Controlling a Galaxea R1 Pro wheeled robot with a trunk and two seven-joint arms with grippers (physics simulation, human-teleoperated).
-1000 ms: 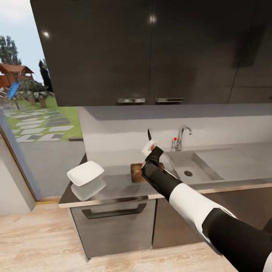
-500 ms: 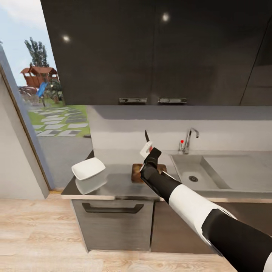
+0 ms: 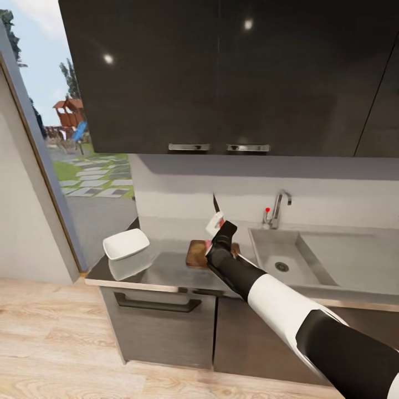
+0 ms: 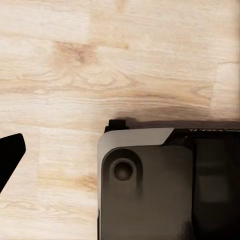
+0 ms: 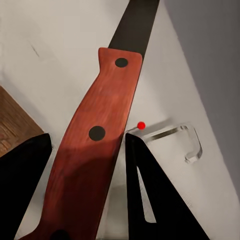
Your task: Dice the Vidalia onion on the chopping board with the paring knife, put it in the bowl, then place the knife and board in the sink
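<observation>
My right gripper (image 3: 217,225) is shut on the paring knife (image 3: 215,206), which it holds above the countertop (image 3: 166,269) with the dark blade pointing up. In the right wrist view the red handle (image 5: 95,150) sits between the two dark fingers (image 5: 150,200). The brown chopping board (image 3: 195,254) lies under that hand, partly covered by my arm. A white bowl (image 3: 126,244) stands at the counter's left end. The sink (image 3: 266,244) with its chrome tap (image 3: 278,208) lies to the right. The onion is hidden. One dark left fingertip (image 4: 9,156) hangs over the floor.
Dark wall cabinets (image 3: 221,77) hang above the counter. A grey cabinet front with a dark handle (image 3: 158,303) sits below it. To the left a glass opening (image 3: 83,155) gives onto a garden. Wooden floor (image 4: 100,60) and part of my grey base (image 4: 145,185) lie under the left wrist.
The whole head view has shifted, so the camera has moved relative to the counter. My right gripper still holds the knife upright over the board.
</observation>
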